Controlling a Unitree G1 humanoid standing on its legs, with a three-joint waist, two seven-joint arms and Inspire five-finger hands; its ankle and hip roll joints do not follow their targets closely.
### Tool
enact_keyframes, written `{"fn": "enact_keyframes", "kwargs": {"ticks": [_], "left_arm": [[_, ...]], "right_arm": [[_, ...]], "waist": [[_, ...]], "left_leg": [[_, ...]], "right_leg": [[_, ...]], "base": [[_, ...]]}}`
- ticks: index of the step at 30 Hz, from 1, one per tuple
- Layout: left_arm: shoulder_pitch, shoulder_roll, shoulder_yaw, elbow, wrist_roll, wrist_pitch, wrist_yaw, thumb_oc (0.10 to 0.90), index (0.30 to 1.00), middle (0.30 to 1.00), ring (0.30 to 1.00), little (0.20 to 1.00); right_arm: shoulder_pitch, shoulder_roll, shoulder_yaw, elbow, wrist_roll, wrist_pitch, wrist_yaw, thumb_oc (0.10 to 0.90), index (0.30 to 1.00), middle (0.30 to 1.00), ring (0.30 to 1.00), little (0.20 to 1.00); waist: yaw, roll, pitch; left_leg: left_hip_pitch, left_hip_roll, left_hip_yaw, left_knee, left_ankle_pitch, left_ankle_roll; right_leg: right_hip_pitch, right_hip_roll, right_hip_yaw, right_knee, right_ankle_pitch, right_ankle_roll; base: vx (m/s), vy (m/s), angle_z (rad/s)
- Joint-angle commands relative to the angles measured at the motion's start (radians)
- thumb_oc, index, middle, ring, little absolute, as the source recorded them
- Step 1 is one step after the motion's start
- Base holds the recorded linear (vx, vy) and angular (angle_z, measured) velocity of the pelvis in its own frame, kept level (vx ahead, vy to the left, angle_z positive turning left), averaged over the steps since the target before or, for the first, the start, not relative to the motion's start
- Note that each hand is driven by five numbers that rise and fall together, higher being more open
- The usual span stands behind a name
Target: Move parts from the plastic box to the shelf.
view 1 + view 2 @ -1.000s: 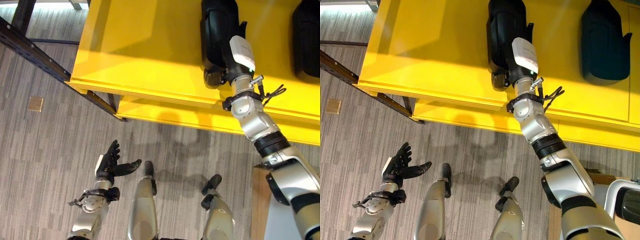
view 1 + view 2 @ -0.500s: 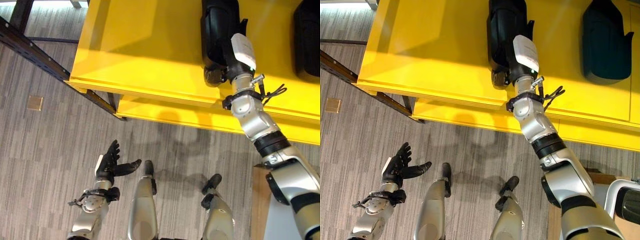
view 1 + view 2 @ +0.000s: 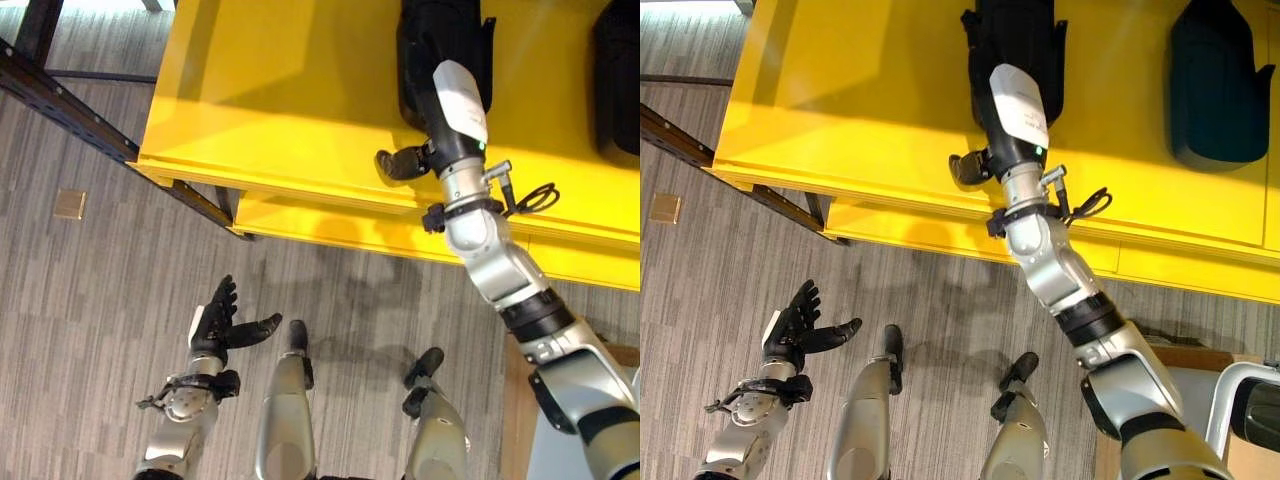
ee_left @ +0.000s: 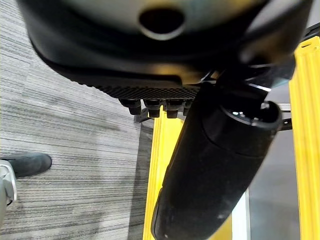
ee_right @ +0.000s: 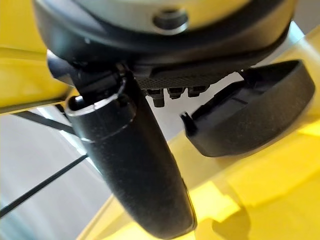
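Note:
A long black part lies on the yellow shelf. My right hand, with a white cover on its back, hovers over the part's near end. Its thumb sticks out sideways above the shelf's front edge. The right wrist view has the thumb straight and the part lying apart from it on the yellow surface. This hand is open and holds nothing. My left hand hangs low over the floor, open and empty.
A second black part lies further right on the shelf. A dark metal beam runs from the shelf's left corner. A white box stands at the lower right. A small tan square lies on the floor. My own feet stand nearby.
My right hand has let go of the part's near end and shifted left toward the shelf's front edge, thumb now clear. The part stays on the shelf. The left hand barely moved.

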Motion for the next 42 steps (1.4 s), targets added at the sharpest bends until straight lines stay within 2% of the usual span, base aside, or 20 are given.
{"fn": "enact_keyframes", "kwargs": {"ticks": [1, 4, 13, 20, 22, 28, 29, 30, 31, 33, 34, 35, 37, 38, 42], "left_arm": [[0.051, 0.049, 0.037, -0.116, 0.010, -0.065, 0.023, 0.900, 1.000, 1.000, 1.000, 1.000], [0.055, 0.045, 0.038, -0.121, 0.012, -0.064, 0.028, 0.900, 1.000, 1.000, 1.000, 1.000], [0.067, 0.035, 0.040, -0.118, 0.028, -0.060, 0.032, 0.900, 1.000, 1.000, 1.000, 1.000], [0.069, 0.020, 0.031, -0.100, 0.037, -0.055, 0.031, 0.900, 1.000, 1.000, 1.000, 1.000], [0.075, 0.008, 0.030, -0.082, 0.046, -0.053, 0.021, 0.900, 1.000, 1.000, 1.000, 1.000], [0.099, -0.012, 0.031, -0.066, 0.048, -0.057, 0.005, 0.900, 1.000, 1.000, 1.000, 1.000], [0.112, -0.024, 0.035, -0.056, 0.051, -0.059, -0.003, 0.900, 1.000, 1.000, 1.000, 1.000], [0.112, -0.024, 0.034, -0.056, 0.051, -0.059, -0.003, 0.900, 1.000, 1.000, 1.000, 1.000], [0.115, -0.029, 0.037, -0.049, 0.051, -0.058, -0.006, 0.900, 1.000, 1.000, 1.000, 1.000], [0.127, -0.051, 0.028, -0.033, 0.057, -0.057, -0.027, 0.900, 1.000, 1.000, 1.000, 1.000], [0.127, -0.052, 0.027, -0.033, 0.057, -0.057, -0.027, 0.900, 1.000, 1.000, 1.000, 1.000], [0.134, -0.069, 0.027, -0.029, 0.056, -0.060, -0.042, 0.900, 1.000, 1.000, 1.000, 1.000], [0.135, -0.070, 0.025, -0.029, 0.056, -0.061, -0.042, 0.900, 1.000, 1.000, 1.000, 1.000], [0.144, -0.083, 0.026, -0.030, 0.051, -0.064, -0.048, 0.900, 1.000, 1.000, 1.000, 1.000], [0.153, -0.105, 0.022, -0.028, 0.041, -0.068, -0.051, 0.900, 1.000, 1.000, 1.000, 1.000]], "right_arm": [[-0.050, -0.004, -0.078, -0.154, -0.066, -0.101, -0.039, 0.900, 1.000, 1.000, 1.000, 1.000], [-0.012, -0.008, -0.093, -0.210, -0.076, -0.108, -0.035, 0.900, 1.000, 1.000, 1.000, 1.000], [0.095, -0.003, -0.162, -0.334, -0.088, -0.137, -0.062, 0.900, 1.000, 1.000, 1.000, 1.000], [0.244, 0.013, -0.215, -0.484, -0.110, -0.191, -0.091, 0.900, 1.000, 1.000, 1.000, 1.000], [0.361, 0.020, -0.231, -0.538, -0.082, -0.232, -0.082, 0.900, 1.000, 1.000, 1.000, 1.000], [0.469, 0.002, -0.249, -0.578, -0.047, -0.261, -0.050, 0.900, 1.000, 1.000, 1.000, 1.000], [0.542, 0.004, -0.271, -0.590, 0.015, -0.285, -0.034, 0.900, 1.000, 1.000, 1.000, 1.000], [0.543, 0.003, -0.272, -0.591, 0.016, -0.285, -0.033, 0.900, 1.000, 1.000, 1.000, 1.000], [0.572, 0.002, -0.274, -0.594, 0.039, -0.295, -0.018, 0.900, 1.000, 1.000, 1.000, 1.000], [0.670, -0.027, -0.298, -0.597, 0.090, -0.318, 0.014, 0.900, 1.000, 1.000, 1.000, 1.000], [0.670, -0.027, -0.298, -0.597, 0.090, -0.318, 0.015, 0.900, 1.000, 1.000, 1.000, 1.000], [0.732, -0.052, -0.334, -0.605, 0.114, -0.334, 0.022, 0.900, 1.000, 1.000, 1.000, 1.000], [0.736, -0.054, -0.336, -0.608, 0.115, -0.334, 0.023, 0.900, 1.000, 1.000, 1.000, 1.000], [0.771, -0.062, -0.346, -0.612, 0.140, -0.342, 0.043, 0.900, 1.000, 1.000, 1.000, 1.000], [0.831, -0.070, -0.376, -0.603, 0.206, -0.355, 0.073, 0.900, 1.000, 1.000, 1.000, 1.000]], "waist": [[0.014, -0.031, -0.056], [0.007, -0.037, -0.059], [-0.008, -0.042, -0.079], [-0.036, -0.053, -0.117], [-0.068, -0.064, -0.156], [-0.097, -0.073, -0.202], [-0.120, -0.072, -0.233], [-0.118, -0.072, -0.232], [-0.128, -0.070, -0.242], [-0.158, -0.048, -0.293], [-0.157, -0.047, -0.293], [-0.185, -0.030, -0.335], [-0.182, -0.026, -0.337], [-0.203, -0.020, -0.355], [-0.224, -0.004, -0.375]], "left_leg": [[0.094, 0.019, -0.009, -0.062, -0.052, -0.003], [0.087, 0.018, 0.001, -0.060, -0.031, 0.006], [0.109, 0.024, 0.002, -0.069, -0.028, 0.003], [0.158, 0.039, 0.013, -0.115, -0.007, -0.008], [0.211, 0.060, 0.037, -0.181, 0.028, -0.023], [0.290, 0.079, 0.077, -0.277, 0.075, -0.042], [0.333, 0.096, 0.105, -0.338, 0.110, -0.056], [0.338, 0.096, 0.107, -0.342, 0.112, -0.057], [0.350, 0.104, 0.118, -0.361, 0.127, -0.063], [0.404, 0.142, 0.150, -0.455, 0.209, -0.105], [0.406, 0.143, 0.150, -0.457, 0.210, -0.105], [0.434, 0.174, 0.176, -0.495, 0.263, -0.131], [0.435, 0.178, 0.176, -0.495, 0.263, -0.133], [0.451, 0.190, 0.189, -0.498, 0.276, -0.135], [0.494, 0.221, 0.212, -0.491, 0.306, -0.139]], "right_leg": [[0.074, -0.048, 0.062, 0.122, -0.040, 0.088], [0.069, -0.053, 0.053, 0.119, -0.027, 0.074], [0.081, -0.048, 0.061, 0.119, -0.037, 0.075], [0.106, -0.031, 0.073, 0.082, -0.037, 0.080], [0.127, -0.004, 0.087, 0.033, -0.036, 0.083], [0.161, 0.030, 0.105, -0.030, -0.035, 0.086], [0.178, 0.051, 0.113, -0.063, -0.036, 0.088], [0.180, 0.052, 0.115, -0.065, -0.035, 0.087], [0.186, 0.059, 0.116, -0.076, -0.038, 0.088], [0.227, 0.098, 0.113, -0.135, -0.040, 0.090], [0.228, 0.099, 0.114, -0.136, -0.040, 0.089], [0.249, 0.123, 0.116, -0.169, -0.042, 0.087], [0.250, 0.127, 0.117, -0.172, -0.040, 0.085], [0.255, 0.140, 0.130, -0.172, -0.047, 0.079], [0.248, 0.168, 0.162, -0.120, -0.090, 0.053]], "base": [[0.08, -0.021, 0.00], [-0.05, 0.003, -0.02], [0.00, 0.000, 0.00], [0.01, -0.029, -0.04], [0.04, -0.056, -0.05], [0.04, -0.038, -0.33], [0.03, -0.035, -0.27], [0.04, -0.051, -0.37], [0.04, -0.060, -0.56], [0.06, -0.093, -0.28], [0.08, -0.097, 0.02], [0.06, -0.061, -0.12], [0.05, -0.046, -0.12], [0.06, -0.061, -0.21], [0.06, -0.085, -0.41]]}}
